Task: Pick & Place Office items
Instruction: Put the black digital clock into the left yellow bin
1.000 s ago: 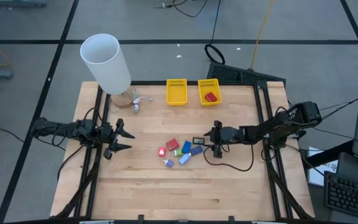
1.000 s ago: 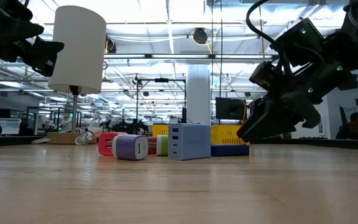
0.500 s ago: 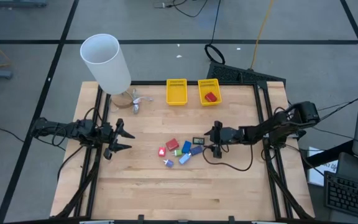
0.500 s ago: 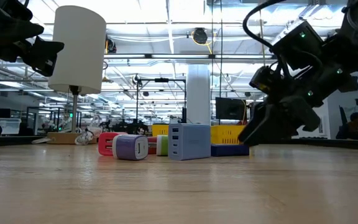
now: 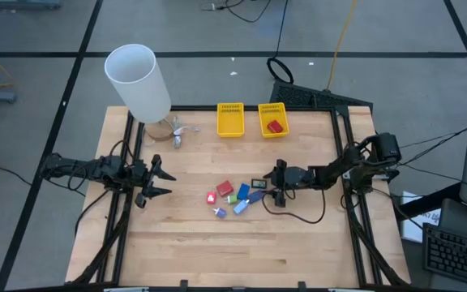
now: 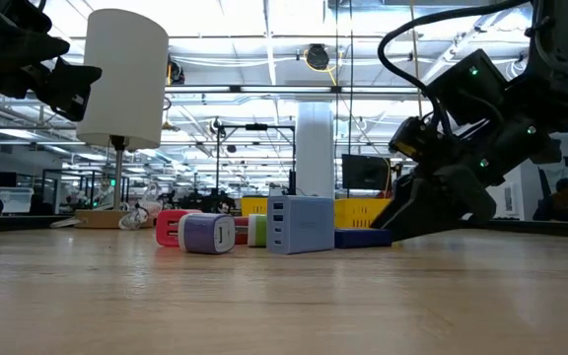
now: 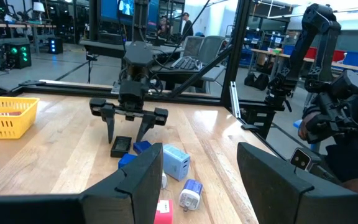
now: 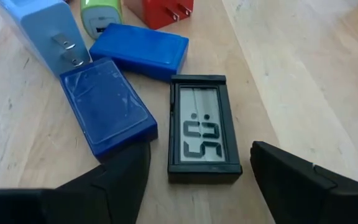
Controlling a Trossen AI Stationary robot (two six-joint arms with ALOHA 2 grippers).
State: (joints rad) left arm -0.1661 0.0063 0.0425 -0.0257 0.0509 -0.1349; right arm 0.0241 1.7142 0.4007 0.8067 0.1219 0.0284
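The office items lie in a cluster (image 5: 233, 199) mid-table: red, green, blue and light-blue pieces. A black rectangular piece with a grey display (image 8: 205, 127) lies flat at the cluster's right edge (image 5: 259, 183), next to two flat blue pieces (image 8: 107, 112). My right gripper (image 5: 272, 185) slants down just right of it. It is open, with one finger (image 8: 120, 177) on each side of the black piece's near end, touching nothing that I can see. My left gripper (image 5: 162, 180) hangs open and level at the table's left.
Two yellow mesh baskets (image 5: 230, 119) (image 5: 283, 114) stand at the far edge; the right one holds a red item (image 5: 275, 126). A tall white cylinder (image 5: 140, 81) stands at the far left corner. A black cable (image 5: 298, 217) loops through the air beside my right arm.
My right gripper has sunk toward the table and crept a little toward the table's left, opening wider around the black piece. The items have not moved.
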